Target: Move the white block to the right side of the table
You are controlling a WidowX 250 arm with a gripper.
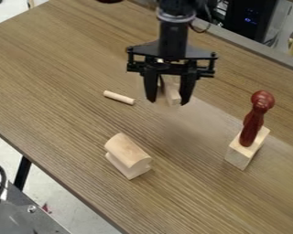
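The black gripper [169, 99] hangs over the upper middle of the table, its two fingers spread apart and pointing down. A narrow pale wooden block [173, 94] lies between them, nearer the right-hand finger, with a gap on its left; its upper end is partly hidden by the gripper. Whether the block rests on the table [57, 68] cannot be told.
A pale dowel [119, 98] lies left of the gripper. Lower left stands a round-topped wooden block [128, 151] on another flat piece [129, 169]. At the right, a dark red turned piece [253, 123] stands on a pale wooden block [241, 154].
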